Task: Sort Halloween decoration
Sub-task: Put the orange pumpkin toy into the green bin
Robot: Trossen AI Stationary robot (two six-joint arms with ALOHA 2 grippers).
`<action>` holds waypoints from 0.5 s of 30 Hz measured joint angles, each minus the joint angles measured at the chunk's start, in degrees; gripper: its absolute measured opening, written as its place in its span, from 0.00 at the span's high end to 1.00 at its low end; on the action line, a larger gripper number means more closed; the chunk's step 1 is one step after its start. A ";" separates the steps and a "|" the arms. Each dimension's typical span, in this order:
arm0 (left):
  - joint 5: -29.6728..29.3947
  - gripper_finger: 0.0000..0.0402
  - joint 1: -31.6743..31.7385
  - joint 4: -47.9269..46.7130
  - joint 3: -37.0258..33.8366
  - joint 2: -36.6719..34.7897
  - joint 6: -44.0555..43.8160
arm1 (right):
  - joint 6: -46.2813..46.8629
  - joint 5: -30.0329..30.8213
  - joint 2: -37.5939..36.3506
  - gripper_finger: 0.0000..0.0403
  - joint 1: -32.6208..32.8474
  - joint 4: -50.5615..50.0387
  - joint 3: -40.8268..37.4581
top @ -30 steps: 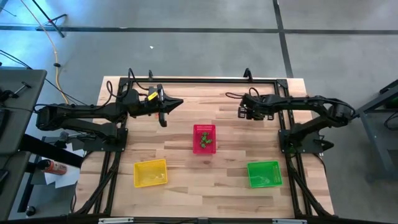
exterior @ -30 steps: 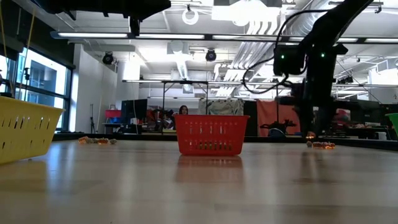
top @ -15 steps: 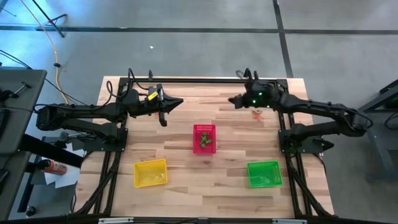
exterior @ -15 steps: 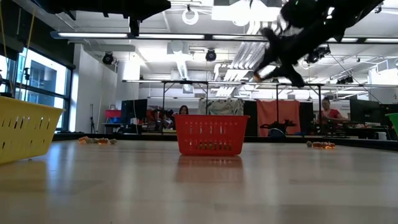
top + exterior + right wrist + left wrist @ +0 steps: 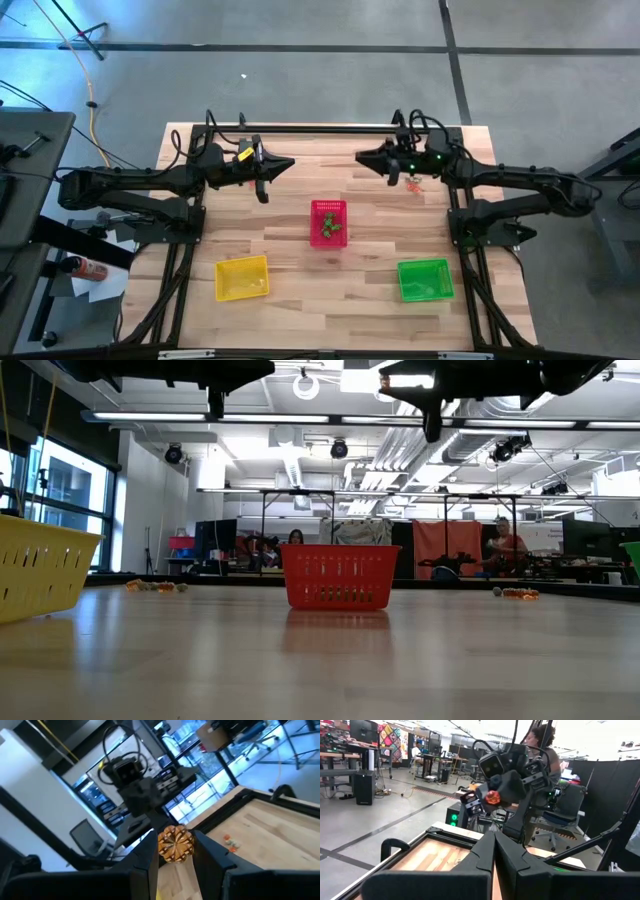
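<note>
My right gripper [image 5: 362, 158] is high over the far middle of the table, level and pointing toward the left arm. It is shut on a small orange faceted trinket [image 5: 175, 843]. A few more orange trinkets [image 5: 413, 183] lie on the wood below the right arm, and they also show in the low view [image 5: 515, 592]. Another small group of trinkets [image 5: 155, 586] lies at the far left. My left gripper [image 5: 272, 170] hovers shut over the far left part and holds nothing. A red basket [image 5: 329, 222] holds greenish trinkets. My right gripper pinches the orange trinket's two sides [image 5: 165, 845] between its fingers [image 5: 145, 857]. The fingers lie level and point toward the table's left. The trinket is lifted clear, high above the wood, and it also shows in the left wrist view [image 5: 493, 797].
A yellow basket [image 5: 242, 277] stands near-left and a green basket [image 5: 425, 279] near-right, both empty. The red basket sits mid-table under the gap between the arms. A black frame rail [image 5: 320, 128] runs along the far edge. People sit in the room behind.
My right gripper has risen from the trinkets on the far right of the table, carrying the orange trinket up with it. It has tipped from pointing down to level and swung toward the table's left. The left arm has kept still.
</note>
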 joint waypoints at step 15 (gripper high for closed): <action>0.00 1.00 -0.01 0.00 0.00 0.00 0.00 | 5.08 -10.75 0.02 0.78 3.63 -9.64 5.91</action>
